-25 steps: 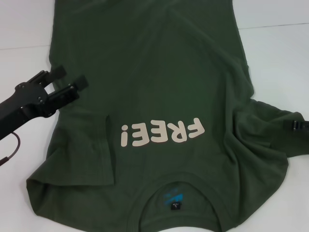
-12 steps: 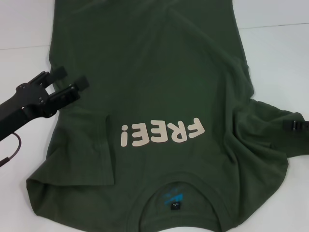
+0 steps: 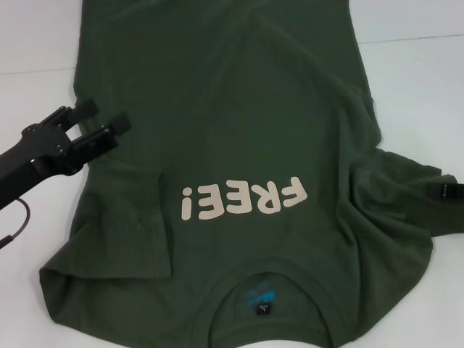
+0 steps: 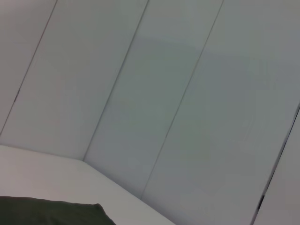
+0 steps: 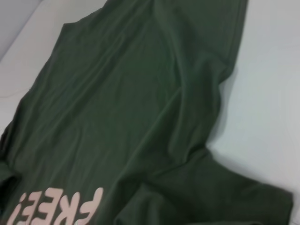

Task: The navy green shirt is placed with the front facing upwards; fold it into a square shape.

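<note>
While the left sleeve is already folded in over the chest, the left gripper (image 3: 101, 119) hovers with its fingers spread right at the left side edge of the navy green shirt (image 3: 232, 145), so it's the nearer arm for that side. The shirt lies flat on the white table (image 3: 36, 43), collar toward the robot, long axis running away from it, beige lettering (image 3: 245, 200) face up. Over on the right, the right sleeve (image 3: 406, 196) sticks out rumpled, and the right gripper (image 3: 449, 190) barely shows at its tip; can't tell if it's pinching anything.

The navy green shirt (image 3: 239, 145) lies on the table (image 3: 413, 87), collar nearest the robot.
</note>
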`<action>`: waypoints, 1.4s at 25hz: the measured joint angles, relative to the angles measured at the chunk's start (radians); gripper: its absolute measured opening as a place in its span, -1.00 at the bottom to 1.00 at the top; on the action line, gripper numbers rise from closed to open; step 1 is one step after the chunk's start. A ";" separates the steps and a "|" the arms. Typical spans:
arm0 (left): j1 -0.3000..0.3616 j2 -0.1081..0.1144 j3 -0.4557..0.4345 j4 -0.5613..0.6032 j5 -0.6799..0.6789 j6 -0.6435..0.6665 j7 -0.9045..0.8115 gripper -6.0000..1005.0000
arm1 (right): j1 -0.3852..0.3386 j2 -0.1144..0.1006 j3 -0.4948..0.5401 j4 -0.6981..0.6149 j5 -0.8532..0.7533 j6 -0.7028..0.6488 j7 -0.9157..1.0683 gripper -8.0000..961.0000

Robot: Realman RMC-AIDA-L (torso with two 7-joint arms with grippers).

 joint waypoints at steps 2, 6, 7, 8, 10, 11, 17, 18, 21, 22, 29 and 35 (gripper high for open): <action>0.000 0.000 0.000 0.000 0.000 -0.003 0.001 0.75 | 0.001 0.000 -0.001 0.000 0.001 -0.011 0.000 -0.03; -0.002 0.000 0.000 0.000 0.000 -0.004 0.002 0.75 | 0.001 0.000 0.004 -0.004 0.006 -0.022 0.000 -0.32; -0.003 0.000 0.000 0.000 0.000 -0.004 0.002 0.75 | 0.001 0.000 0.007 -0.005 0.007 -0.022 0.000 -0.40; -0.003 0.000 0.000 0.000 0.000 -0.004 0.002 0.75 | 0.001 0.000 0.008 -0.006 0.008 -0.022 0.001 -0.48; -0.004 0.000 0.000 0.000 0.000 -0.004 0.002 0.75 | 0.001 0.000 0.009 -0.007 0.010 -0.022 0.001 -0.64; -0.004 0.000 0.000 0.000 0.000 -0.004 0.002 0.75 | 0.002 0.000 0.009 -0.007 0.010 -0.022 0.001 -0.71; -0.008 0.000 0.000 0.000 0.000 -0.006 0.002 0.75 | 0.010 0.000 0.010 -0.008 0.011 -0.022 0.001 -0.94; -0.008 0.000 0.000 0.000 0.000 -0.007 0.002 0.75 | 0.010 0.000 0.011 -0.008 0.013 -0.022 0.001 -0.94; -0.009 0.001 0.002 0.000 0.000 -0.013 0.002 0.75 | 0.013 -0.001 0.015 -0.008 0.035 -0.033 0.001 -0.94; -0.010 0.001 0.003 0.000 0.000 -0.017 0.002 0.75 | 0.015 -0.001 0.016 -0.008 0.046 -0.038 0.001 -0.94; -0.020 0.003 0.008 0.000 0.000 -0.032 0.002 0.75 | 0.070 0.005 0.014 -0.008 0.083 -0.079 0.024 -0.94; -0.021 0.006 0.005 0.000 0.007 -0.032 0.002 0.75 | 0.130 0.033 0.003 -0.002 0.079 -0.080 0.029 -0.94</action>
